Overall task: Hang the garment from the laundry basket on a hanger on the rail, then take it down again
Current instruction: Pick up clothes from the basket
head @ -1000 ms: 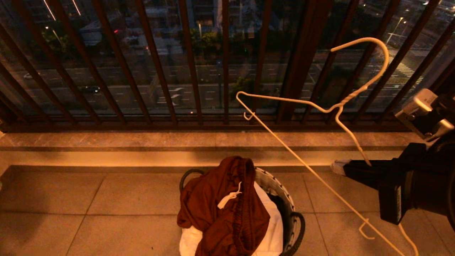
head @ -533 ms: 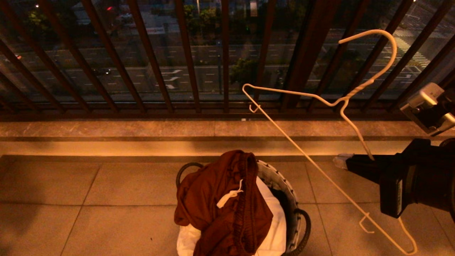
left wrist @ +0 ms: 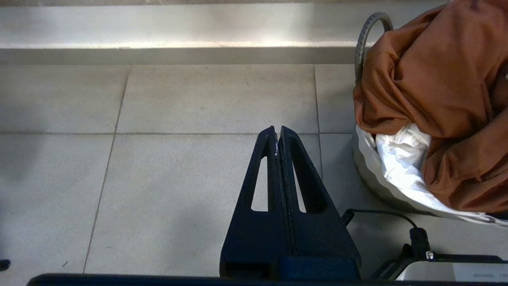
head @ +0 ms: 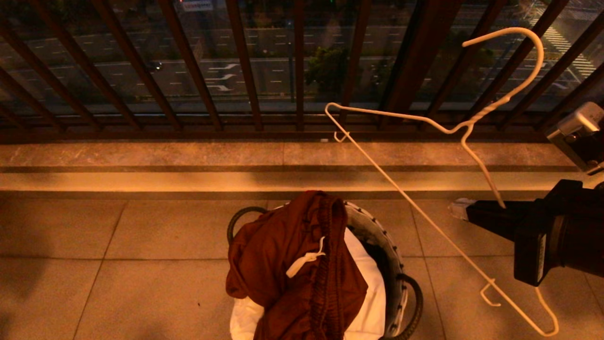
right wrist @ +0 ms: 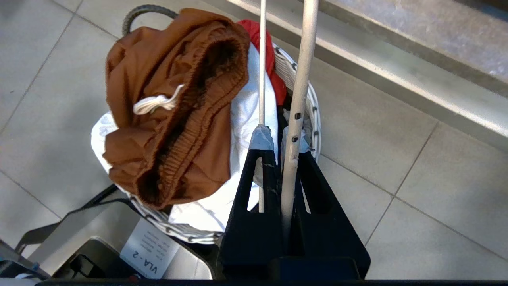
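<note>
- Right end effector (right wrist: 278, 147): I note two matte black fingers, each a tapered wedge with a long triangular cut-out; pale tape wraps the tips.
- Left end effector (left wrist: 277, 137): same black wedge pair, same cut-outs.
- Right arm (head: 561, 241): black housing, pale label strip on its edge.
- Silver-grey camera block (head: 578, 134) above it.
- Thin black cable (left wrist: 381, 214) runs to a plug.

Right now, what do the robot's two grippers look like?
Both the left gripper and the right gripper have black wedge-shaped fingers with long triangular cut-outs, tapering to narrow tips. The right gripper's fingertips carry pale padding. A thin black cable runs beside the left gripper.
</note>
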Motion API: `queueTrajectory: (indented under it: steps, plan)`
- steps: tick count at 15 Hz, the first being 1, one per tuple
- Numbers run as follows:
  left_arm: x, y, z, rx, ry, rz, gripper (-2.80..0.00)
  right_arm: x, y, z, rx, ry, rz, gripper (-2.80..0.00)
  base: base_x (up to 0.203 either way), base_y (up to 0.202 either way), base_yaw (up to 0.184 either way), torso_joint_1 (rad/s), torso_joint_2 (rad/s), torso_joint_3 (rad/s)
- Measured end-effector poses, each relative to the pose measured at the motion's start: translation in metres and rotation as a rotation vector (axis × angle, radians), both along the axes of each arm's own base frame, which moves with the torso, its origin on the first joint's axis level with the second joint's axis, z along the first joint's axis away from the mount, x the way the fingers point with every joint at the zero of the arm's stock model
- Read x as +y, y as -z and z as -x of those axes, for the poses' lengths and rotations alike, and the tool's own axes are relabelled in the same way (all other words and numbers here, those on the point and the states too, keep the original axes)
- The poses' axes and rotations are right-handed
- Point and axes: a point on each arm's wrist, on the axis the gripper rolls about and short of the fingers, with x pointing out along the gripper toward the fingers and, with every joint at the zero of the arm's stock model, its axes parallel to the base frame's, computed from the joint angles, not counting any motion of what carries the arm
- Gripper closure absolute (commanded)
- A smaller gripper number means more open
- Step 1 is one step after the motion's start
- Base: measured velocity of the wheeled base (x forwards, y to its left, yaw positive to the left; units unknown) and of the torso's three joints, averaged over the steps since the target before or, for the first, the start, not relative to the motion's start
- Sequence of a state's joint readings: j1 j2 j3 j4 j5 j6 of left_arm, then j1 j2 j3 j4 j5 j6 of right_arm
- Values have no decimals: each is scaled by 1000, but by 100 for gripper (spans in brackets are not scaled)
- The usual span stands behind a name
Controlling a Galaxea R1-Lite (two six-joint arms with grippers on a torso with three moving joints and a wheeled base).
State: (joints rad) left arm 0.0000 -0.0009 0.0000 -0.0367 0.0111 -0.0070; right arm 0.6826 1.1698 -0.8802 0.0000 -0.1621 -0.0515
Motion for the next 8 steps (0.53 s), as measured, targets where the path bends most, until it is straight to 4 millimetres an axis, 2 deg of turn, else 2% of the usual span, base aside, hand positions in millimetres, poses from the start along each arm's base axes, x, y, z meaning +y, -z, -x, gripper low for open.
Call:
queueTrajectory:
  steps: [8]
  plan:
    - [0, 0, 0, 0, 0, 0, 0, -6, -6, 7, -32, 25, -16, 0, 0, 0, 0, 0, 1, -4]
